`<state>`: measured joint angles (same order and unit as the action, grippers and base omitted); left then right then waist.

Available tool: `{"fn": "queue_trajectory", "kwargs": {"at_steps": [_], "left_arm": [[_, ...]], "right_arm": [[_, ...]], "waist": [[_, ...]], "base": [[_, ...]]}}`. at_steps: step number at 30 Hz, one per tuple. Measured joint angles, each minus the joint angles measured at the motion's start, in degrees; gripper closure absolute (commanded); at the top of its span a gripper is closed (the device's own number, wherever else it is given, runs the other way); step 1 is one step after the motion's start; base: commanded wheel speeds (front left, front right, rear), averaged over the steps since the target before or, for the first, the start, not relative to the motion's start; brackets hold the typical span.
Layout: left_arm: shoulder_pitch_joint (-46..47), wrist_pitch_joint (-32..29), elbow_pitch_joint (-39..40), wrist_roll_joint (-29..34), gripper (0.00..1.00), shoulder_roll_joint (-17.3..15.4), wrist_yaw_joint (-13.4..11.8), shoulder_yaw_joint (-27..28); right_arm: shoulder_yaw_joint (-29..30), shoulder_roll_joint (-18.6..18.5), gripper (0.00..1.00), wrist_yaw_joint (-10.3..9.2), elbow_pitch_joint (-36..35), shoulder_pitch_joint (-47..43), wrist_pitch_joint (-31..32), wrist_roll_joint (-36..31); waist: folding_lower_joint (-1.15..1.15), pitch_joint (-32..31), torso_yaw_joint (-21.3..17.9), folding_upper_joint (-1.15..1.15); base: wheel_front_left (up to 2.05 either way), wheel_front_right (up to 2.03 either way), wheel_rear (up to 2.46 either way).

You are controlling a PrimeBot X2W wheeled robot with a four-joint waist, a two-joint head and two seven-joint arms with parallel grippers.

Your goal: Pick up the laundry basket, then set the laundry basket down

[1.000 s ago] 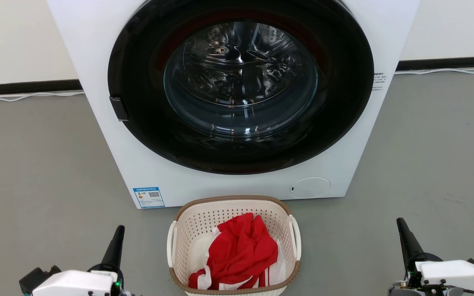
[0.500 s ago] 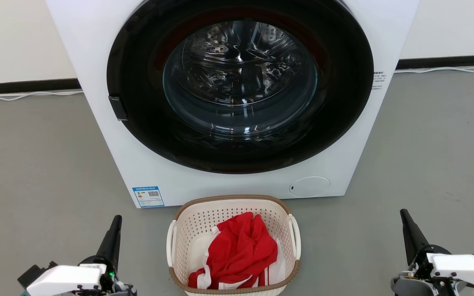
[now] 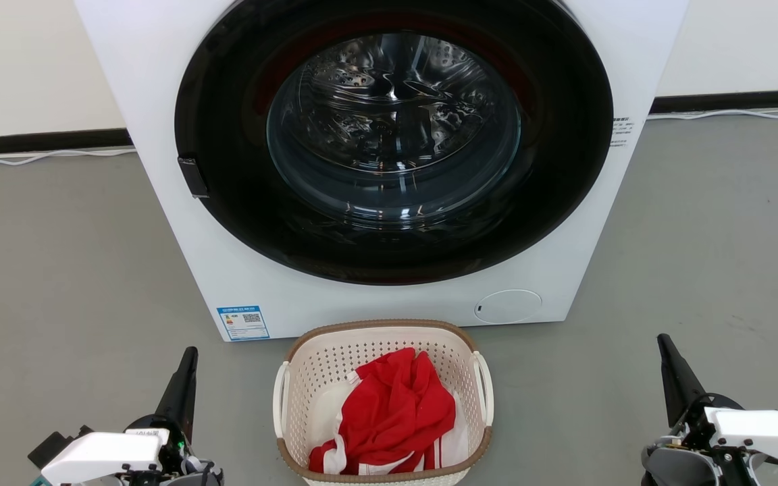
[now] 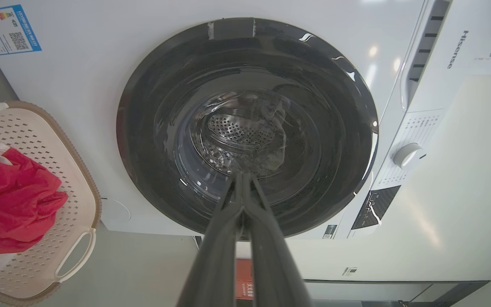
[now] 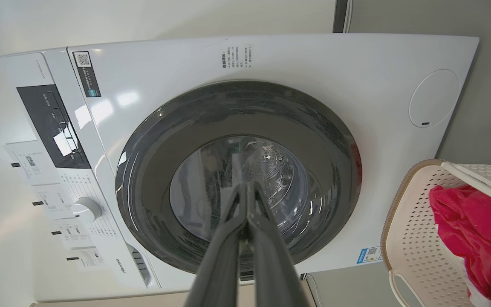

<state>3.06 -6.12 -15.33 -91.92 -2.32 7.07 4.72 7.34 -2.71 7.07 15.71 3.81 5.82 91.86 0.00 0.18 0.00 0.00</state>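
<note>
Now the laundry basket (image 3: 325,368) stands mouth-up on the floor (image 3: 58,270) between the left gripper (image 3: 188,358) and right gripper (image 3: 664,345), apart from both, each pinched shut and empty. That fits before lifting or after setting down. Its long axis seems to run across their fingers, handles facing them.

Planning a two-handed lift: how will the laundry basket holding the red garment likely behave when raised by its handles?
The laundry basket is probably light: perforated plastic walls, only a red garment visible inside. Its moulded shell and rim suggest it stays stiff. Lifted by one loop handle alone, it would likely tilt.
</note>
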Motion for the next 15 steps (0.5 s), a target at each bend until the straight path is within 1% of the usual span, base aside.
{"fn": "queue_trajectory", "kwargs": {"at_steps": [15], "left_arm": [[0.0, 0.0, 0.0, 0.0, 1.0, 0.01, 0.0, 0.02]], "right_arm": [[0.04, 0.01, 1.0, 0.0, 0.0, 0.0, 0.05, 0.0]], "waist": [[0.0, 0.0, 0.0, 0.0]], "base": [[0.0, 0.0, 0.0]]}}
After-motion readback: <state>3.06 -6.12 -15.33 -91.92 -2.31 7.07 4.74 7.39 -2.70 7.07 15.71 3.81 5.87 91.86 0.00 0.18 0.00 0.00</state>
